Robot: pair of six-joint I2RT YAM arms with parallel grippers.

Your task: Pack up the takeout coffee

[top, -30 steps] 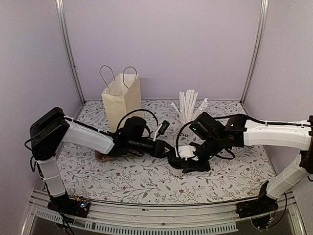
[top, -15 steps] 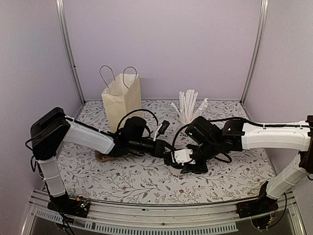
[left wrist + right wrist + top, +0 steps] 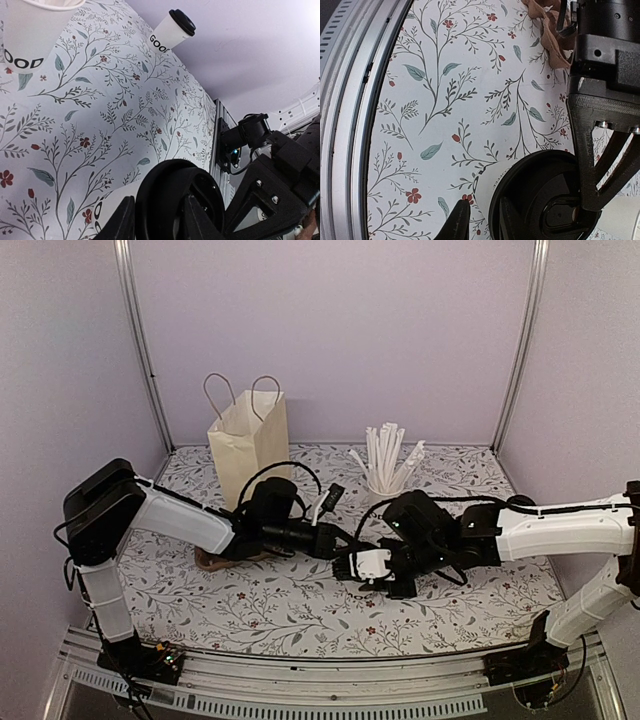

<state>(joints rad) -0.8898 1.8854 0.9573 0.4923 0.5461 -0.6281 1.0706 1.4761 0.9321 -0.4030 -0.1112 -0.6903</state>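
Note:
The takeout coffee (image 3: 373,562), a white cup with dark lettering and a black lid, is at the table's middle between both grippers. My right gripper (image 3: 388,575) is shut on its lid rim. In the right wrist view one finger (image 3: 460,220) lies outside the cup wall and the other lies over the lid (image 3: 530,185). My left gripper (image 3: 347,558) meets the cup from the left. In the left wrist view its fingers (image 3: 125,222) straddle the lid (image 3: 170,195) with a wider gap and look open.
A cream paper bag (image 3: 248,445) stands open at the back left. A white cup of straws (image 3: 385,465) stands at the back middle. A second lidded cup (image 3: 170,31) shows far off in the left wrist view. A crumpled brown piece (image 3: 213,560) lies under the left arm.
My right gripper has moved down a little at the coffee. The left arm has barely moved.

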